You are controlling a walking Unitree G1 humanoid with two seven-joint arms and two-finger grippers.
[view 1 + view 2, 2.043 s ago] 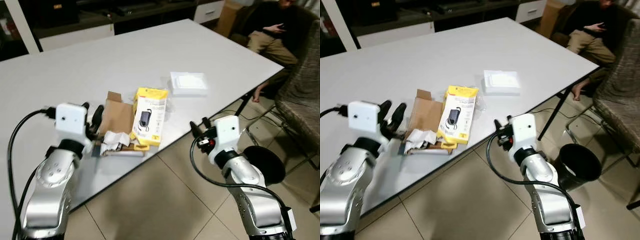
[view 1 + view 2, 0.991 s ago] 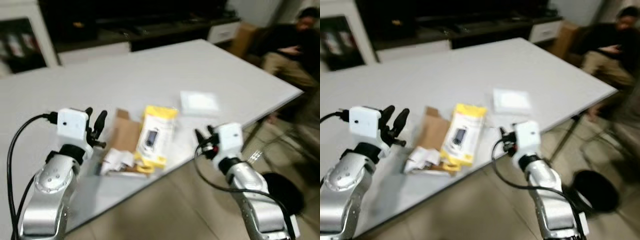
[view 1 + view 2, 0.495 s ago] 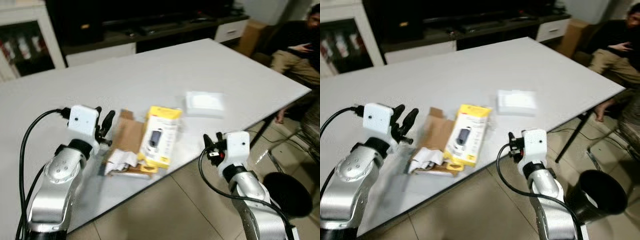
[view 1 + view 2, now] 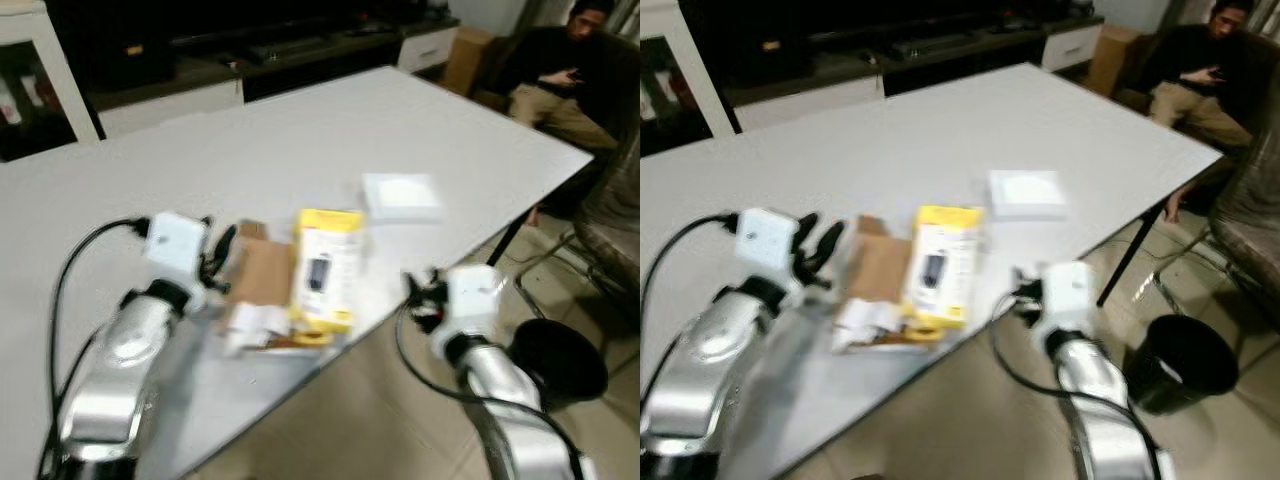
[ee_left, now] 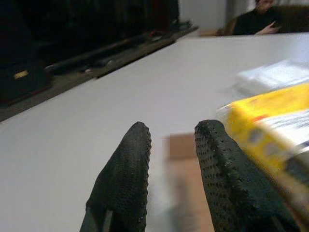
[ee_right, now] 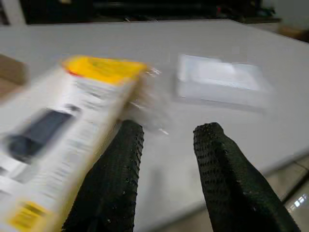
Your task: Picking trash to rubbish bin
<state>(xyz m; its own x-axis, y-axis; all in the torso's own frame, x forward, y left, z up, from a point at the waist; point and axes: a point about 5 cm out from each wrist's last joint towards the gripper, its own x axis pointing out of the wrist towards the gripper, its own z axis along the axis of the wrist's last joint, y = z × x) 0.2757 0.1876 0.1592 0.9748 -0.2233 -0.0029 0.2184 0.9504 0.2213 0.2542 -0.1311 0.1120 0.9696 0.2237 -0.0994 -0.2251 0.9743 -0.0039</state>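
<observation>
No text, brand or number is legible. The yellow package [image 4: 326, 269] on the table [image 4: 250, 150] carries printed panels, but motion blur renders the print unreadable in every view.

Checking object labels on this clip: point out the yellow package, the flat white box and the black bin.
yellow package [image 4: 943, 262], right eye view, middle of its printed front.
flat white box [image 4: 1025, 193], right eye view, centre of its top face.
black bin [image 4: 1160, 378], right eye view, its outer wall.

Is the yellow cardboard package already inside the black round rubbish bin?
No, the yellow cardboard package lies on the white table, while the black round rubbish bin stands on the floor beside it.
</observation>
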